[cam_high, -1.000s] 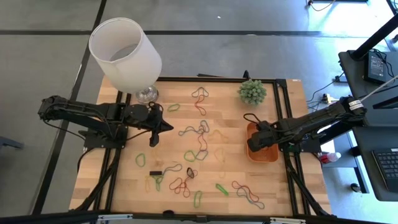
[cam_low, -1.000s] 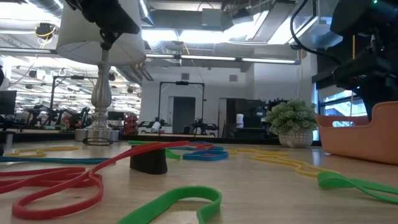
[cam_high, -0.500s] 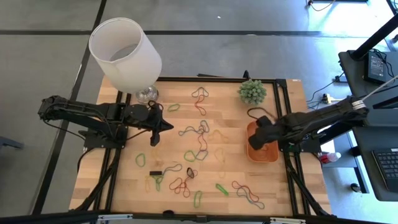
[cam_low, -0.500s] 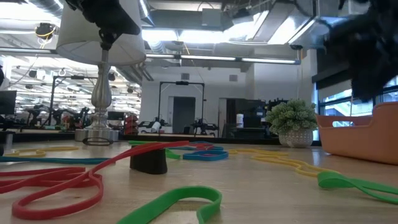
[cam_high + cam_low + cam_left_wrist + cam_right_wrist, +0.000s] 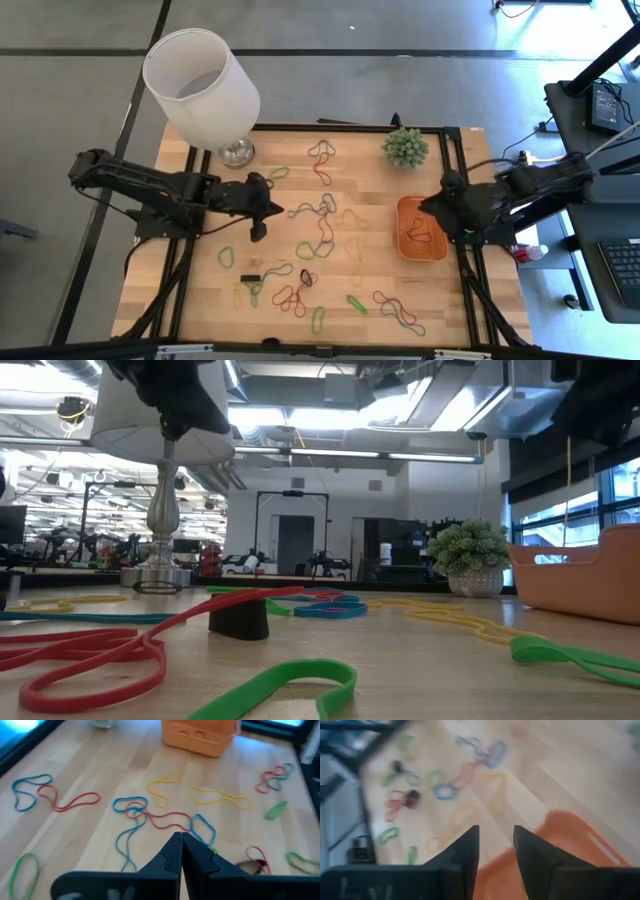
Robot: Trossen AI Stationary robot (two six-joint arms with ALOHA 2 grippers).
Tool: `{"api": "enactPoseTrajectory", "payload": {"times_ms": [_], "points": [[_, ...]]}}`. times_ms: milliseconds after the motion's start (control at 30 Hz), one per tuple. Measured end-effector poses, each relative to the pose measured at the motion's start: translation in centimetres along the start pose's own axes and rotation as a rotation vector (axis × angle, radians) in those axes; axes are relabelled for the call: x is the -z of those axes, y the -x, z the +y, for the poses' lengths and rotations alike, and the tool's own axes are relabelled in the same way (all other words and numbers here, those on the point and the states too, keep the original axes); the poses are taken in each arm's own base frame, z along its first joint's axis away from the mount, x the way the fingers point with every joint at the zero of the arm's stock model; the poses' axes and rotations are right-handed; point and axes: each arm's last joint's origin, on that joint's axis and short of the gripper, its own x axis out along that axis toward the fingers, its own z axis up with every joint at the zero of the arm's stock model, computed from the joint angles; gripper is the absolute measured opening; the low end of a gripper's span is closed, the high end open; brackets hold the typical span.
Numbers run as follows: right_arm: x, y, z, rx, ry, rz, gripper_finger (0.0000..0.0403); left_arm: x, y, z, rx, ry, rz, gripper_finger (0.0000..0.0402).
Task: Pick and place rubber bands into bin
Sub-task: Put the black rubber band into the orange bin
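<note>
Several rubber bands in red, green, yellow, blue and dark colours lie flat across the wooden table, also seen in the left wrist view and the low view. The orange bin sits at the table's right side, with dark bands inside it. My left gripper is shut and hovers left of the middle cluster of bands. My right gripper is open at the bin's right rim. Its fingers stand above the bin's edge.
A lamp with a white shade stands at the far left corner, and a small potted plant at the far right, behind the bin. A small black block lies among the near bands. Black frame rails run along the table's sides.
My right gripper has drawn back from over the bin toward the table's right edge, uncovering the dark bands inside it. My left gripper has barely moved, still left of the middle cluster of bands, staying shut.
</note>
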Motion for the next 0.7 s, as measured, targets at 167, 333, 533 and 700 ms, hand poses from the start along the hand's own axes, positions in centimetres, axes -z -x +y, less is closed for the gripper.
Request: {"api": "enactPoseTrajectory", "payload": {"times_ms": [167, 333, 533, 700], "points": [[-0.8, 0.5, -0.2, 0.021, 0.112, -0.146, 0.0099, -1.3, -1.8, 0.1, -0.104, 0.004, 0.031, 0.0003], [-1.6, 0.1, 0.3, 0.089, 0.136, -0.265, 0.0094, -2.0, -3.5, 1.7, -0.153, 0.031, 0.247, 0.0018], [-1.8, -0.9, 0.7, 0.123, 0.134, -0.251, 0.0093, -1.2, -5.2, 4.6, -0.236, 0.08, 0.539, 0.0076], [-1.9, -1.9, 1.3, 0.139, 0.088, -0.233, 0.0093, 0.0, -6.7, 7.0, -0.303, 0.068, 0.711, 0.0122]]}}
